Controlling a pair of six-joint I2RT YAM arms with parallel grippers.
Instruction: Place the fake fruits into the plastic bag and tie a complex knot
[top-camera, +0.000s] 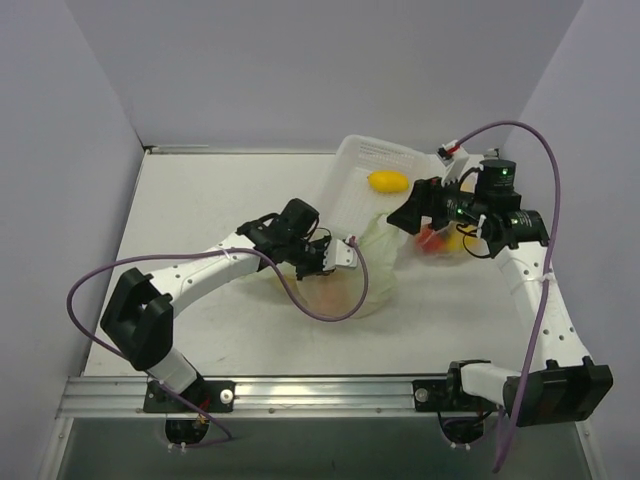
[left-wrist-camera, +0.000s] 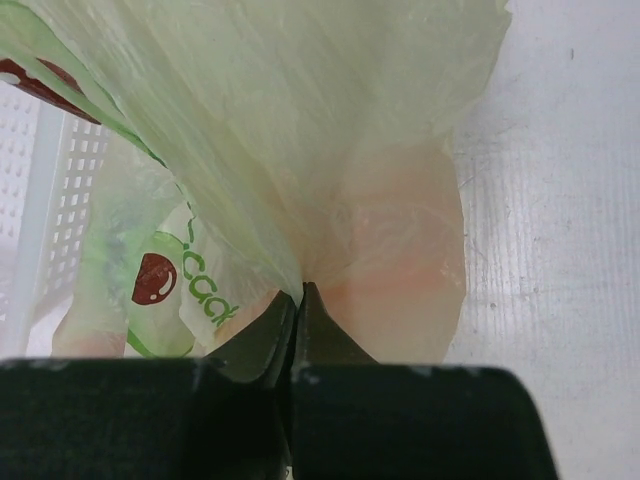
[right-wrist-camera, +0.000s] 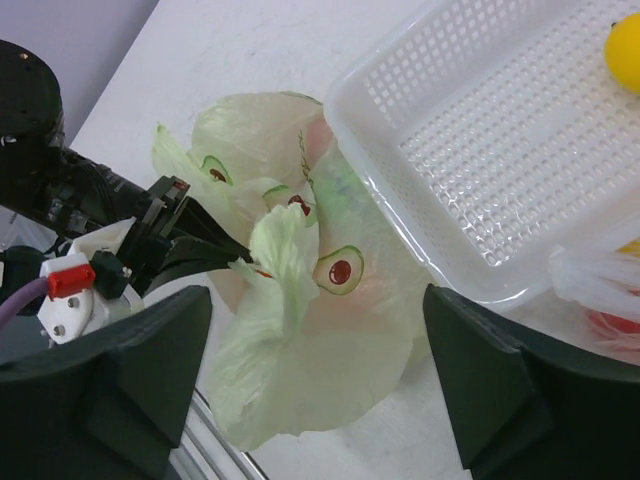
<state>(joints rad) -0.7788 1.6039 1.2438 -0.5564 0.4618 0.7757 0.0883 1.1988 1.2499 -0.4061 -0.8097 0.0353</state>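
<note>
Grip comes first here: the left pincer (left-wrist-camera: 298, 305) is pressed together on a fold of the thin, pale green, semi-see-through plastic bag printed with halved avocados (right-wrist-camera: 300, 380), which lies slumped on the white worktop (top-camera: 220, 200) just beside the near corner of the white slotted plastic basket (right-wrist-camera: 480, 130). The right pincer (right-wrist-camera: 318, 295) hangs above the bag with its fingers spread and nothing between them.

One glossy yellow plastic lemon (top-camera: 388, 181) sits in the basket. A small cluster of red and orange fruits (top-camera: 432, 240) lies under the right arm beside the basket, seemingly behind some clear film. A warm orange tint shows through the green film near the left pincer; whether that is a fruit already inside I cannot tell.

The step in hand looks like getting the bag mouth open for loading. To do it well, the right pincer should come down on the opposite lip or loop handle, not on the middle of the crumpled film, and take a single layer only. The two arms should then draw apart gently and lift a little, so the mouth gapes upward. Thin film slides and tears easily, so the pull wants to be slow and even. The left grip should stay low and firm, or the whole bag will drag across the worktop instead of opening. Keeping the mouth turned toward the basket would shorten each fruit's trip.
</note>
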